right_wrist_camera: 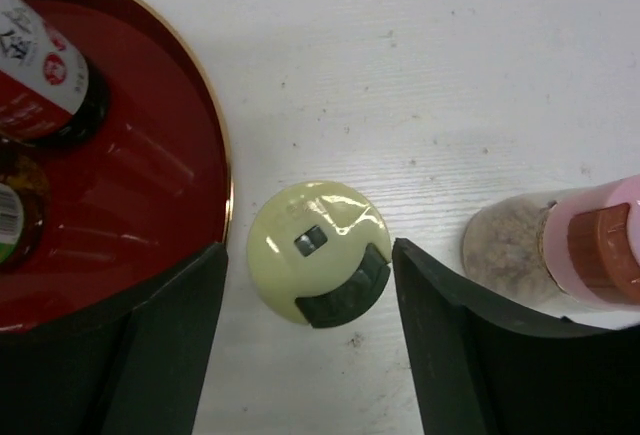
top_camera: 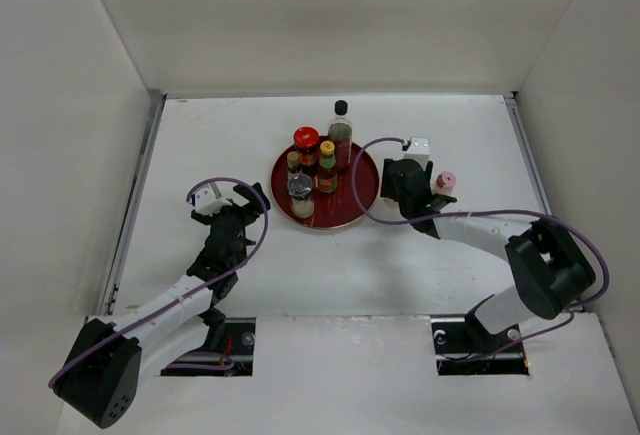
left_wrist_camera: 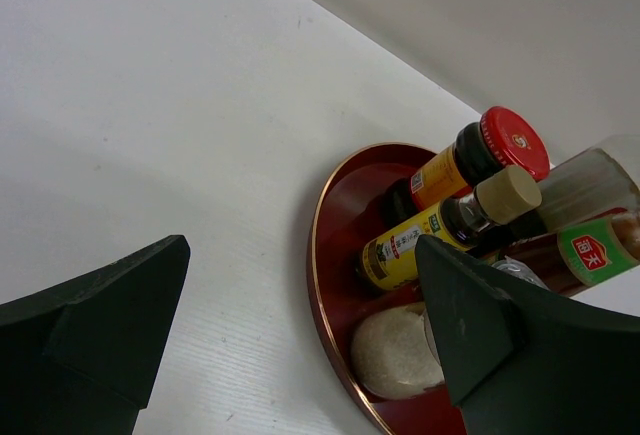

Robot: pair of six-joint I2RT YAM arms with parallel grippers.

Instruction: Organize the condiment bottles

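Observation:
A dark red round tray (top_camera: 352, 205) holds the tall black-capped clear bottle (top_camera: 341, 130), the red-lidded bottle (top_camera: 306, 145), the orange-capped sauce (top_camera: 327, 167), a slim yellow bottle (top_camera: 293, 162) and the grey-lidded jar (top_camera: 300, 195). The pink-capped shaker (top_camera: 445, 183) stands on the table right of the tray. My right gripper (top_camera: 405, 183) is open above the cream-capped shaker (right_wrist_camera: 318, 245), whose cap sits between the fingers with gaps on both sides. The pink-capped shaker (right_wrist_camera: 560, 250) is just outside the right finger. My left gripper (top_camera: 245, 200) is open and empty, left of the tray.
White walls enclose the table on three sides. In the left wrist view the tray's rim (left_wrist_camera: 322, 285) is close ahead, with the yellow bottle (left_wrist_camera: 430, 240), red-lidded bottle (left_wrist_camera: 490, 150) and grey-lidded jar (left_wrist_camera: 395, 350) behind it. In the right wrist view the tray's rim (right_wrist_camera: 225, 180) adjoins the left finger.

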